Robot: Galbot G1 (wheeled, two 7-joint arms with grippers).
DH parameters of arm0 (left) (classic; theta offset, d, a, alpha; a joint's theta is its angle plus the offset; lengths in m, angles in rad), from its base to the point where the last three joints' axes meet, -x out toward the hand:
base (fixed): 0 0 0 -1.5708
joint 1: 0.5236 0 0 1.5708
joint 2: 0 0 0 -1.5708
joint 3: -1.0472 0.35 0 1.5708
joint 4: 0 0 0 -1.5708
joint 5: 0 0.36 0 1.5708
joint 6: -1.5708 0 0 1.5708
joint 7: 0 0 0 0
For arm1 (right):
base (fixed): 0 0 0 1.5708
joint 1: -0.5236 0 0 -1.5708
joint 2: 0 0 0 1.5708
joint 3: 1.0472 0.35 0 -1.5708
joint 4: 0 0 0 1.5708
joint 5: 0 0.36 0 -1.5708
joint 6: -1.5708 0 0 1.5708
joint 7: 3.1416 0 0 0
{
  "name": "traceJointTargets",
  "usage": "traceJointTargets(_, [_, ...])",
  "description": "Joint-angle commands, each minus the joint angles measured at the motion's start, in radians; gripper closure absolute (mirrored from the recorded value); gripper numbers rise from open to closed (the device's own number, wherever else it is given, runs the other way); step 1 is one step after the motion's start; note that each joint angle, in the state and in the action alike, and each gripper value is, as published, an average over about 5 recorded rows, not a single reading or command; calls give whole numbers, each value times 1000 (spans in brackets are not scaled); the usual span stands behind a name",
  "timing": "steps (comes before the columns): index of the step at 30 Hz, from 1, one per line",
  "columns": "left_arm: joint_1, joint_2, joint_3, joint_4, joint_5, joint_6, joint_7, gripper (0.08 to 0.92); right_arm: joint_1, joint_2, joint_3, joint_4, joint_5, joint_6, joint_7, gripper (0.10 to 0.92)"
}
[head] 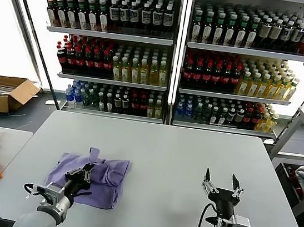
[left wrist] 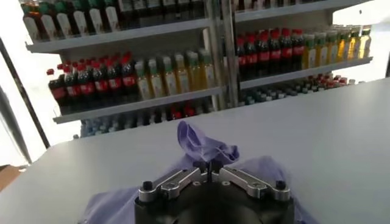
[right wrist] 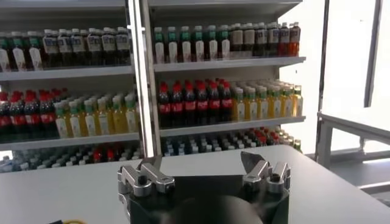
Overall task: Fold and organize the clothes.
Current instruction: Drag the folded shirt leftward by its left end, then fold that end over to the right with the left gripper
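Head view | left end effector [head: 86,173] clamped on lavender T-shirt [head: 104,181] | right end effector [head: 221,184] spread wide, holding nothing

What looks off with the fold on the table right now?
The T-shirt is a rough bundle, not a flat fold: one flap pokes up at its far edge, with uneven edges. The left gripper is shut on it; the right gripper waits open, apart.

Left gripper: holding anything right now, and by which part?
Yes. The left gripper is shut on the T-shirt, pinching a raised fold near its middle. The right gripper is open and holds nothing.
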Motion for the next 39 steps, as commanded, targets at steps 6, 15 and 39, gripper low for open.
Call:
traceJointTargets(6, [-45, -41, 90, 58, 15, 11, 6, 908, -23, 16, -3, -4, -5, 5, -1, 203])
traceJointTargets(15, [-70, -96, 116, 116, 13, 0, -20, 908, -26, 6, -6, -14, -3, 7, -3, 203])
traceJointTargets(39, [-53, -159, 104, -207, -693, 30, -196, 433, 2, 1, -30, -51, 3, 12, -4, 203])
